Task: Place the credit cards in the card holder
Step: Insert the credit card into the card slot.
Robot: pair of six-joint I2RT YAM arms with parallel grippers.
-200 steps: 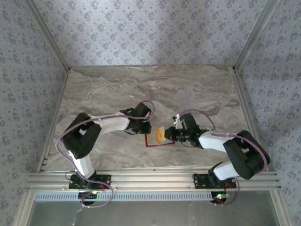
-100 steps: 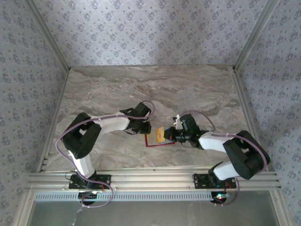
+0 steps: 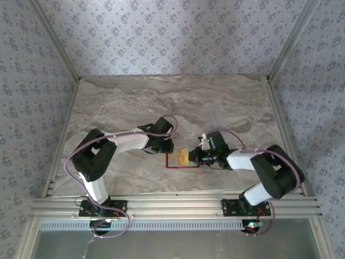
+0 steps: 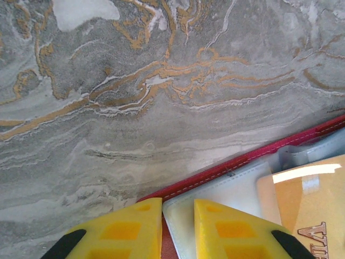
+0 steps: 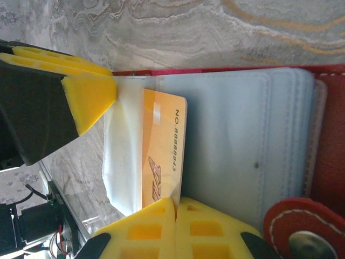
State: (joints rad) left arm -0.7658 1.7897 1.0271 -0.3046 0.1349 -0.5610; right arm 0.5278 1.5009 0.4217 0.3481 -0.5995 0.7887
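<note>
Item: red card holder [image 5: 329, 135], lying opened flat on the marbled table [image 4: 135, 81], between the two pincers and touching both. Its inside faces up, with pale grey-blue pockets and a red stitched border. A round red clasp tab [image 5: 299, 234] with a metal snap sits just beside the right pincer's fingers. Item: tan-yellow credit card [image 5: 164, 145], glossy, with a printed number along one long edge. One long edge is nipped in the right pincer [image 5: 176, 206], and the rest reaches away from it across the holder's outer leaf, against a clear plastic sleeve [image 5: 123, 162]. Whether the card sits inside that sleeve or on top of it cannot be told. Right pincer: yellow fingers pressed together, clamped on the card's near edge, low over the holder. Left pincer [image 4: 178, 211]: yellow fingers [image 4: 132, 229] a narrow gap apart, with the holder's corner, red edge and clear sleeve, caught between them. Seen from the right wrist, it stands beyond the far edge of the card, facing the right pincer, its tip touching the sleeve's corner. Seen from above, the two pincers point tip toward tip over the holder, with the card between them. Bare table lies ahead of the left pincer.
</note>
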